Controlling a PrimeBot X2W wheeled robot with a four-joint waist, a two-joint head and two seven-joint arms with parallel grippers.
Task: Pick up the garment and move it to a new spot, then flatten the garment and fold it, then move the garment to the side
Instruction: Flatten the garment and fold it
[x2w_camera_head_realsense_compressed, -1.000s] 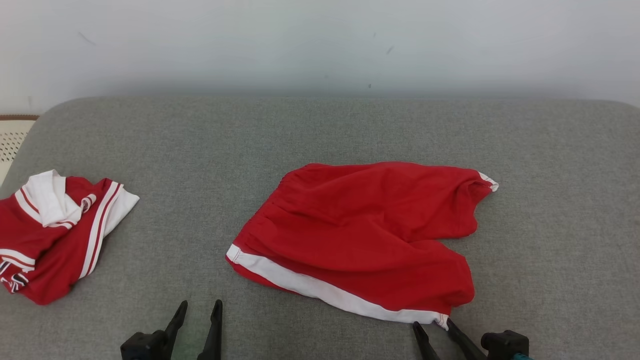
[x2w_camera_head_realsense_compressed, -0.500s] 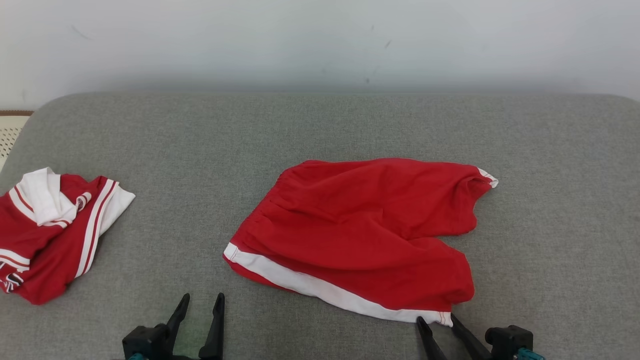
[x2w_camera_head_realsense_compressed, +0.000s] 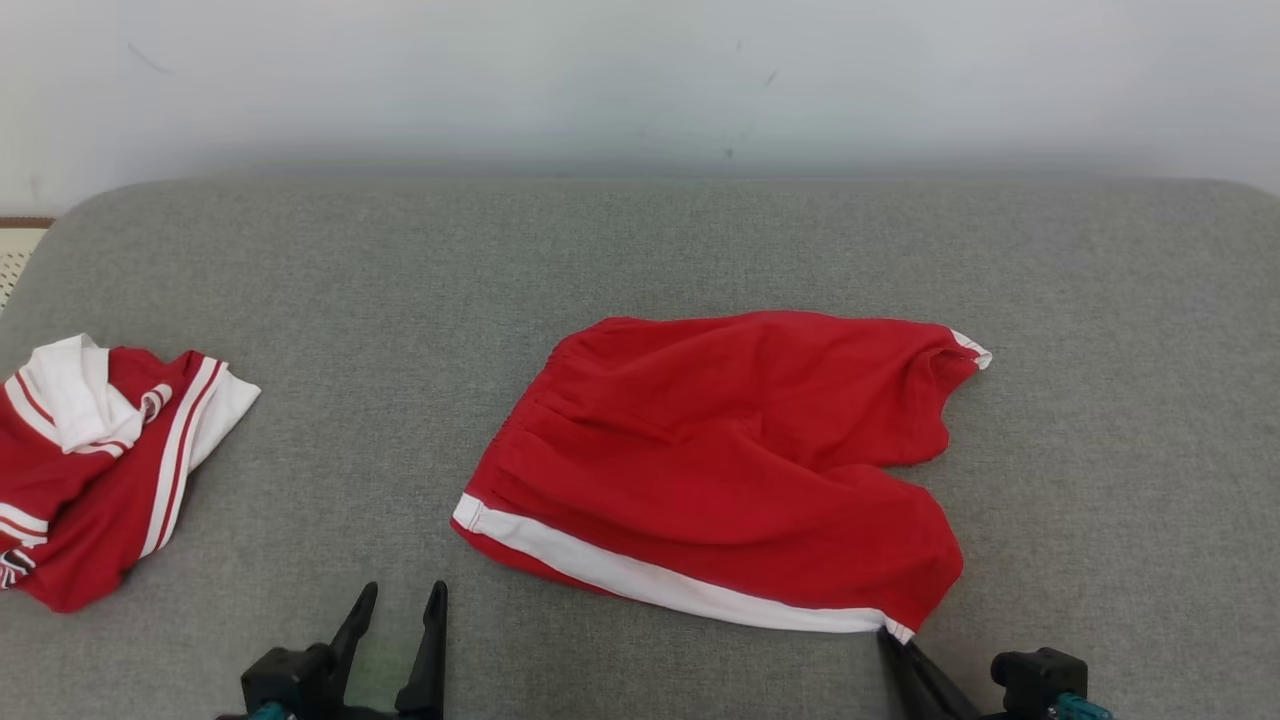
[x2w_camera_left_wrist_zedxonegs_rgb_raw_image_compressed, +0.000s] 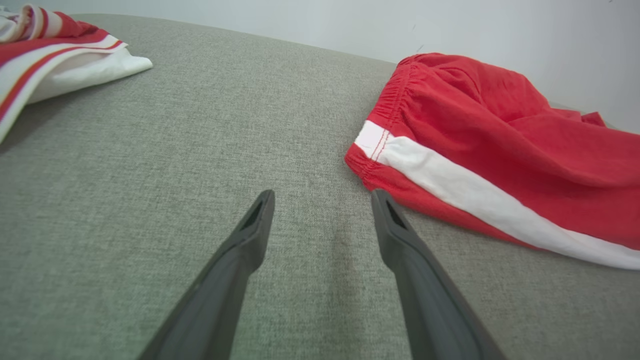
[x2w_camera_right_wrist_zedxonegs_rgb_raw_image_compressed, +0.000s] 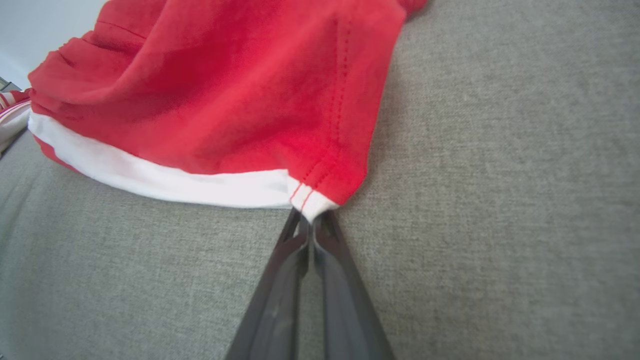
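Right wrist view: right fingers (x2w_camera_right_wrist_zedxonegs_rgb_raw_image_compressed: 280, 295) clamp the shorts (x2w_camera_right_wrist_zedxonegs_rgb_raw_image_compressed: 225, 100) hem corner.

Soft, even, bright light falls from above. The red cloth shorts with a white side stripe (x2w_camera_head_realsense_compressed: 730, 440) cast a thin shadow on the grey woven fabric surface (x2w_camera_head_realsense_compressed: 400, 300). Both wrist views bow at the edges and soften toward the corners.

The left end effector (x2w_camera_head_realsense_compressed: 402, 592) and the right end effector (x2w_camera_head_realsense_compressed: 890, 638) are each showing two long, matte, dark grey fingers (x2w_camera_left_wrist_zedxonegs_rgb_raw_image_compressed: 235, 265), which are tapering to narrow tips with a small recessed slot near each tip. Each pair is growing out of a blocky black mount (x2w_camera_head_realsense_compressed: 290, 682), and small teal fittings (x2w_camera_head_realsense_compressed: 1072, 708) are peeking out beneath the mounts.
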